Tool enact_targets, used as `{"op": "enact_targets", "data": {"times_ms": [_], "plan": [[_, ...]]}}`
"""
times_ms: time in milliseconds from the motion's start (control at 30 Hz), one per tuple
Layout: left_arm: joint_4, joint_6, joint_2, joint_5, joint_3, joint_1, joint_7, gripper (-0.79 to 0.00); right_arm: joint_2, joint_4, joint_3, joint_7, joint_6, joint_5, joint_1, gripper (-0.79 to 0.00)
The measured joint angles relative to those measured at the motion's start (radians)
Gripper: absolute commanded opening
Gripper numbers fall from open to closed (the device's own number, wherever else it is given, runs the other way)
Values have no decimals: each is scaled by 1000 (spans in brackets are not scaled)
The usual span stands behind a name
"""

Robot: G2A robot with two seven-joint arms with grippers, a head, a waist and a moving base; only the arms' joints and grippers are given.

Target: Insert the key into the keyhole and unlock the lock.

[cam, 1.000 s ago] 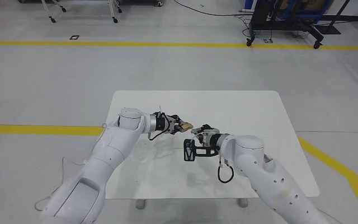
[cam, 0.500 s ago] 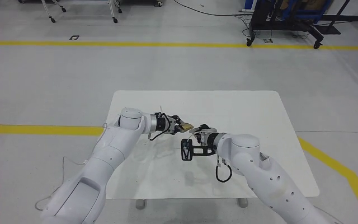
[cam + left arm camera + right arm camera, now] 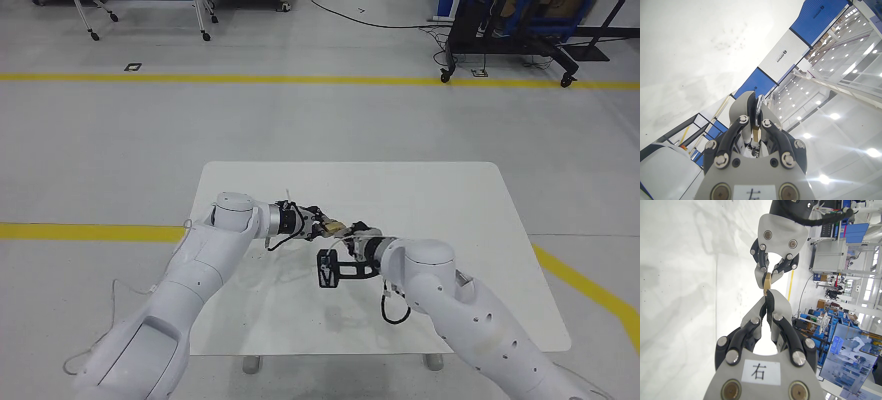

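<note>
**Left pincer** [image 3: 766, 280]: pressed together on a small brass padlock [image 3: 768, 281], with one pad on each flat side. You will find the padlock held in the air over the middle of the white bench [image 3: 440, 190], not resting on it.

**Right pincer** [image 3: 767, 298]: ribbed black pads pinched tight on a small brass-coloured key [image 3: 764, 293]. A short stub shows past the fingertips and meets the end of the padlock that faces this pincer. You cannot tell how deep it sits in the keyhole.

**Relation:** the two pincers stand tip to tip, in one line, almost touching.

**By view:**
- The top view gives you both arms meeting from opposite sides above the bench, with the padlock a tan speck between them.
- The right wrist view gives you the join of key and padlock.
- The left wrist view gives you the brass body deep between the closed fingers, with a silvery metal piece [image 3: 759, 105] beyond it toward the tips. You cannot tell what that piece is.
</note>
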Motion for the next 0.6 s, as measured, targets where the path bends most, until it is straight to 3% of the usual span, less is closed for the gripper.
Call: {"op": "enact_targets", "data": {"times_ms": [433, 467, 533, 567, 600], "plan": [[4, -1, -2, -3, -3, -1, -16, -785, -17, 51, -31, 18, 18, -4, 31, -785], [5, -1, -2, -3, -4, -1, -17, -785, -18, 53, -31, 18, 20, 1, 33, -570], [5, -1, -2, -5, -5, -1, -19, -785, -21, 56, -26, 19, 25, 16, 34, -425], [5, -1, -2, -5, -5, -1, -20, -785, -21, 56, -23, 19, 25, 22, 34, -305], [5, -1, -2, -6, -5, -1, -21, -785, -21, 54, -19, 19, 25, 28, 33, 0]]}}
